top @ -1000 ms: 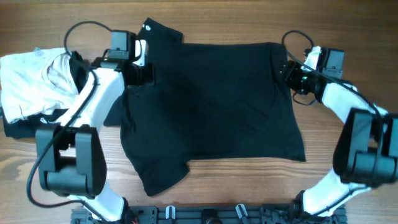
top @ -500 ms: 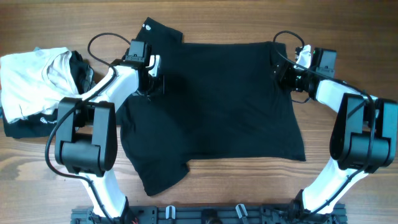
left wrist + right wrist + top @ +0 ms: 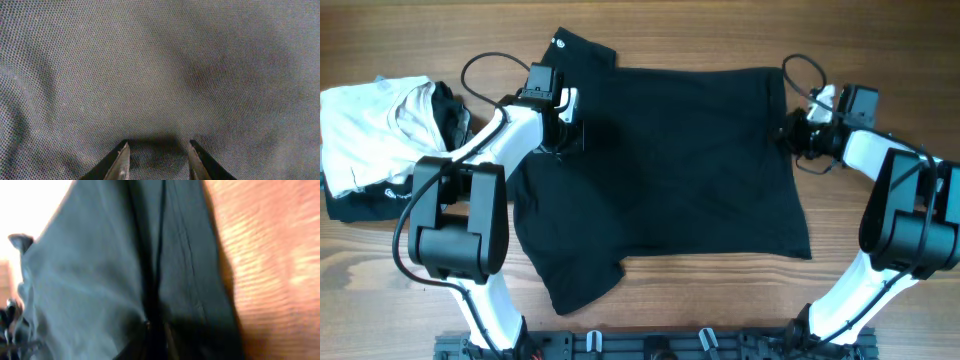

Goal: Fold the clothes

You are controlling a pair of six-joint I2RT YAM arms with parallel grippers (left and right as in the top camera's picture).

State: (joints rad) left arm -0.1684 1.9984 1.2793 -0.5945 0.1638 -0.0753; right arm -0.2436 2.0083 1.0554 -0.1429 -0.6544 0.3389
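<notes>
So over at the left edge of the wooden bench [image 3: 720, 300] there's a rumpled white garment [image 3: 375, 125], loosely folded. It's sitting on top of a folded black garment [image 3: 355, 205] with a bit of white lettering showing. Along the near edge runs a black rail [image 3: 650, 345] with clips.
</notes>
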